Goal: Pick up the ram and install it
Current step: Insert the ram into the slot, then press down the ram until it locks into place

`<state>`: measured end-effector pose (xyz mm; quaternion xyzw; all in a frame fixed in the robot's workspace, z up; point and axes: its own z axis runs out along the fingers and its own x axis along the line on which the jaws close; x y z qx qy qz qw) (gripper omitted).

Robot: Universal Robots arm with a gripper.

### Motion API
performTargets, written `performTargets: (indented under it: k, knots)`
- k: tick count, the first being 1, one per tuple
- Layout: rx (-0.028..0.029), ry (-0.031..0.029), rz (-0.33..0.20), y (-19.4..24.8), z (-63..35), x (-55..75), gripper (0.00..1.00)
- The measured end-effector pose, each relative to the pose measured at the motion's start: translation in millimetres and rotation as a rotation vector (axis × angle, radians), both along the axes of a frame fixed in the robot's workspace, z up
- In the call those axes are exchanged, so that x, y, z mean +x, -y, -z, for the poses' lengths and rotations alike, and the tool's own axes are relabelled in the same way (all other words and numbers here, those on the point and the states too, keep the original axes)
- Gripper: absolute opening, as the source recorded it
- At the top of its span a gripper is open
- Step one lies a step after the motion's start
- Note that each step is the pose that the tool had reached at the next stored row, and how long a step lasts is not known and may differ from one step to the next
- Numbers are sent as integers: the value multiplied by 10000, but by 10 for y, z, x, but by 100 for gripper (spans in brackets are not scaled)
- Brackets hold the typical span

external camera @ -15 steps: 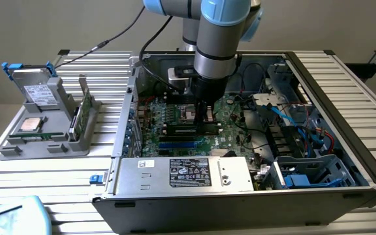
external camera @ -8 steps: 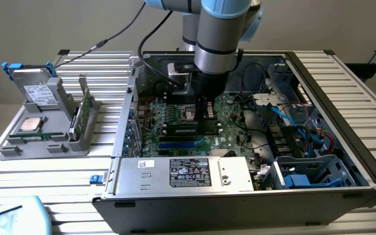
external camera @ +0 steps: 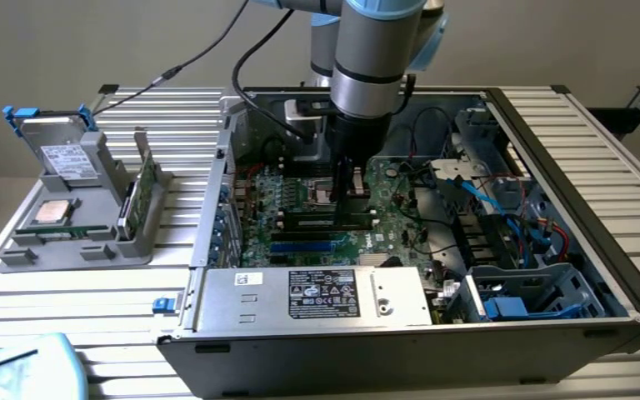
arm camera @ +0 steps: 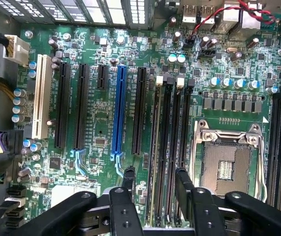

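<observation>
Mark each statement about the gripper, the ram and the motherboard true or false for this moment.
1. The gripper is open and holds nothing. True.
2. The gripper hangs over the grey holder. False: it is inside the open computer case, just above the motherboard.
3. The ram stands on edge in the grey holder, outside the case. True.
4. All the long slots on the motherboard are black. False: one is a blue slot and another a white slot.
</observation>
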<state>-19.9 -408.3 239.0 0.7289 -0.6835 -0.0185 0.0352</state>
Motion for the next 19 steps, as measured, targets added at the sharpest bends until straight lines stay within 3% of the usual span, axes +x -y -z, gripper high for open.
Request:
performTargets:
  k: [3,4,5,7,19]
  knots:
    - [0,0,0,0,0,0,37]
    - [-1,0,0,0,0,0,25]
    - [-1,0,0,0,-1,0,25]
    - [-1,-1,0,0,-1,0,13]
    - [-1,0,0,0,-1,0,10]
